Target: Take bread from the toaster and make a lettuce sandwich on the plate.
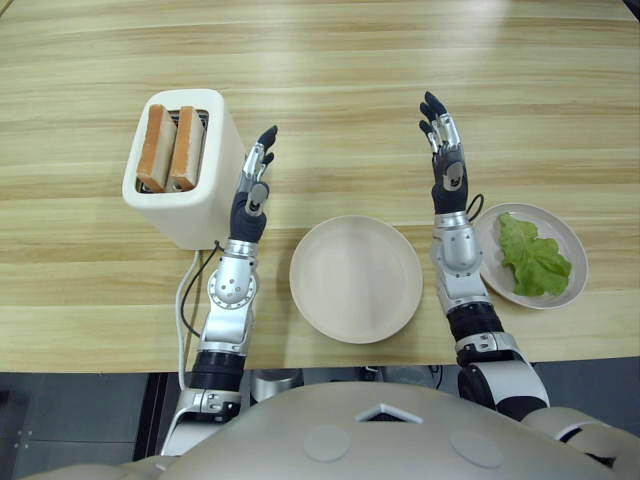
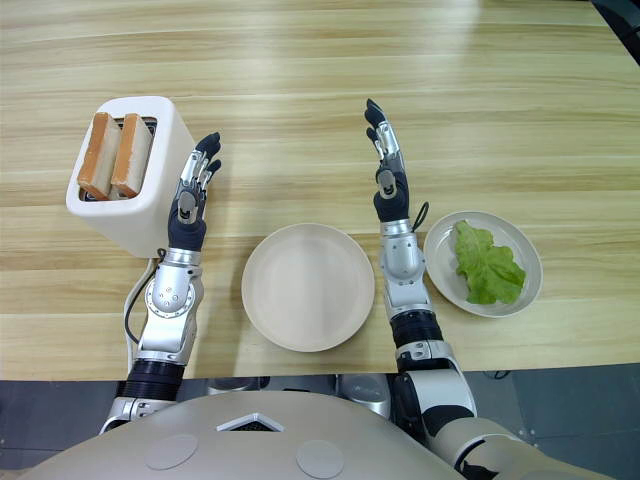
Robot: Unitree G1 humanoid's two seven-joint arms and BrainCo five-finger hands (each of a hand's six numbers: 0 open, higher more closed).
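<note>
Left eye view shows two bread slices (image 1: 172, 148) standing upright side by side in the slots of a white toaster (image 1: 190, 212), their tops above the slot openings; the toaster sits on the robot's left part of the wooden table (image 1: 400, 80), with its cable (image 1: 185, 300) running back toward the near table edge. A round beige plate (image 1: 355, 278) lies in the centre near the front edge, holding nothing; a lettuce leaf (image 1: 533, 258) lies on a smaller dish (image 1: 562, 224) well to the right of the plate. Left hand (image 1: 252, 185) is just beside the toaster's right wall, fingers extended and apart, holding nothing; contact with the wall cannot be determined. Right hand (image 1: 445, 150) is beyond the gap between plate and dish, fingers extended and spread, holding nothing.
</note>
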